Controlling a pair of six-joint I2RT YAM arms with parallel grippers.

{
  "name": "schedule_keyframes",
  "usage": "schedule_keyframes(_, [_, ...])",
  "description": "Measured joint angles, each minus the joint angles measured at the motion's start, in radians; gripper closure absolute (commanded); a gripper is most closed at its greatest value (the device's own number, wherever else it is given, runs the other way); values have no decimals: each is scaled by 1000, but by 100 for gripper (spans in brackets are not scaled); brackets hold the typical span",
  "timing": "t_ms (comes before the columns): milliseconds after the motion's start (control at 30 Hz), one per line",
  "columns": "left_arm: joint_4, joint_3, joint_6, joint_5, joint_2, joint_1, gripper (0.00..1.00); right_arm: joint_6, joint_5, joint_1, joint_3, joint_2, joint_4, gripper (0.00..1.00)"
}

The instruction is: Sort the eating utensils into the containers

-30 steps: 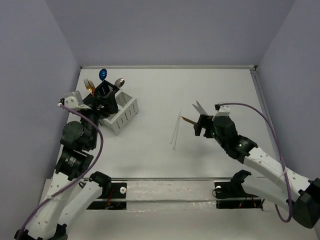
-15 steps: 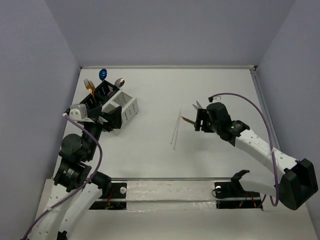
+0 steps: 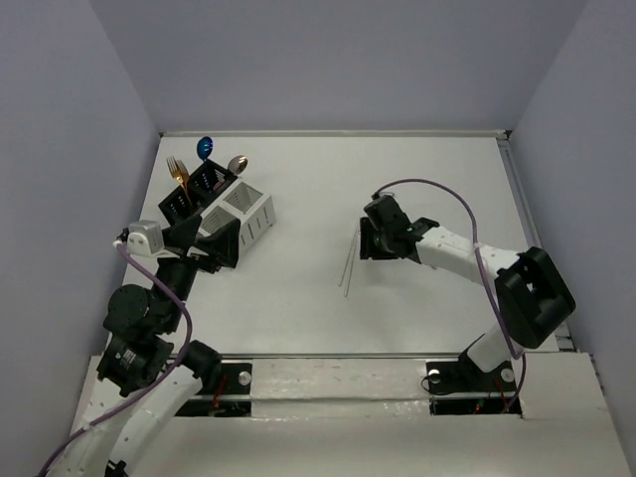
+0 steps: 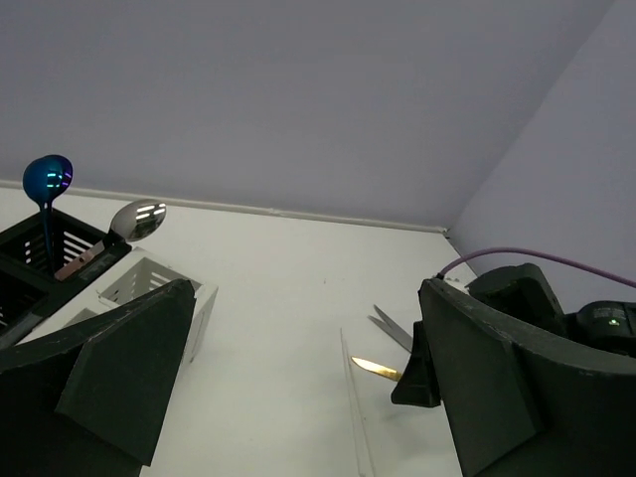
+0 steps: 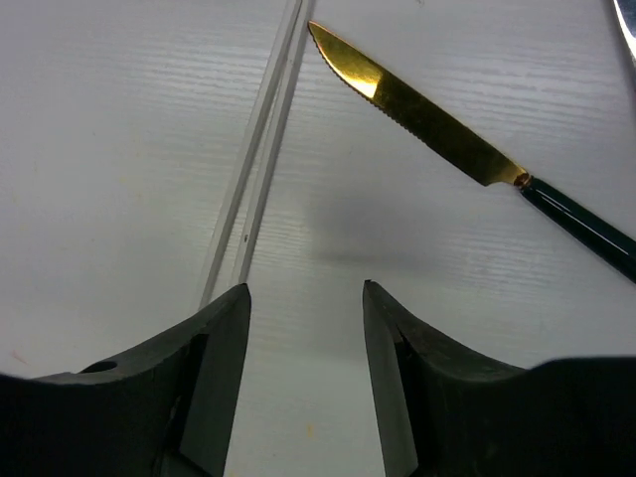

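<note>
The right gripper (image 5: 303,343), half open and empty, hovers low in its wrist view. The gold-bladed, dark-handled knife (image 5: 427,114) lies at upper right. Centre the jaws over the chopsticks before closing. Left gripper (image 4: 303,333): wide open, empty.

Two caddies (image 3: 248,211), two spoons (image 3: 205,148), two forks (image 3: 176,167), two chopsticks (image 5: 262,149), one gold knife (image 5: 417,104), two silver blades (image 4: 391,328)
</note>
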Motion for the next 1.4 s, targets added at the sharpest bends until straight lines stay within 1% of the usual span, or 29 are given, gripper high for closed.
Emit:
schedule_keyframes(33, [0,0,0,0,0,-4,1,2,3,5,14,21,0,53])
schedule_keyframes(367, [-2,0,3,-1,0,-30,1,6,22,22,137,186,11,57])
schedule_keyframes(433, [-2,0,4,-4,0,-32,1,9,23,26,152,213,11,59])
schedule_keyframes(500, [-2,0,4,-4,0,-37,1,9,24,27,160,231,13,63])
schedule_keyframes(600, [-2,0,5,-5,0,-42,1,10,27,30,164,254,16,63])
schedule_keyframes(767, [-2,0,5,-6,0,-42,1,11,35,31,193,297,16,69])
schedule_keyframes(1000, [-2,0,5,-10,0,-42,1,12,62,31,217,328,7,71])
schedule_keyframes(1200, [-2,0,8,-12,-1,-42,1,11,78,31,249,354,-21,72])
schedule_keyframes(1267, [-3,0,8,-14,-2,-42,1,9,79,31,262,363,-31,75])
schedule_keyframes(1300, [-3,0,8,-15,-5,-42,1,8,79,31,267,364,-37,80])
schedule_keyframes(1333, [-3,0,8,-16,-6,-42,1,6,79,31,269,366,-40,80])
schedule_keyframes(1367, [-2,0,8,-18,-8,-42,1,5,79,31,271,367,-46,86])
schedule_keyframes(1400, [-3,0,8,-18,-10,-42,1,5,79,31,271,367,-47,88])
